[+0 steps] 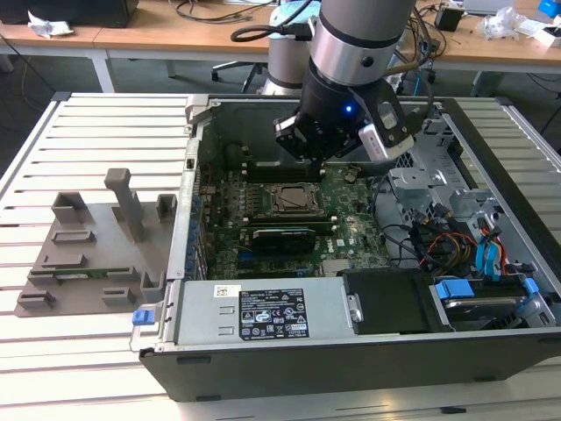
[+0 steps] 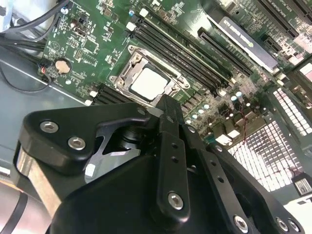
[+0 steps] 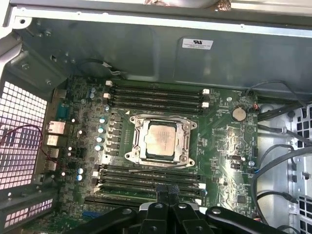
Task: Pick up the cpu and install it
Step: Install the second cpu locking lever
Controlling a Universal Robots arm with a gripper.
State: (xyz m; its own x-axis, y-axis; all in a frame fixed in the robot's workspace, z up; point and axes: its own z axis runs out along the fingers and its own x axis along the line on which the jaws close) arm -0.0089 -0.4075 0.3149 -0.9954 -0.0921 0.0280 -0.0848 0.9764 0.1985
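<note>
Exterior view: gripper (image 1: 317,158), black, on a silver cylindrical wrist, hangs inside the open computer case (image 1: 351,360), just above the green motherboard (image 1: 289,224); cpu (image 1: 288,199) lies below and just beside it in the square silvery socket frame (image 1: 266,203). 1 grey plastic tray (image 1: 96,254) with upright posts sits well apart on the slatted table (image 1: 53,140). Second wrist view: matte black fingers (image 2: 168,117) appear closed together, nothing held; 1 silvery-white square cpu (image 2: 148,83) just past the tips. First wrist view: fingertips (image 3: 167,192) side by side w/o gap, cpu (image 3: 161,138) seated flat in frame, apart from them.
</note>
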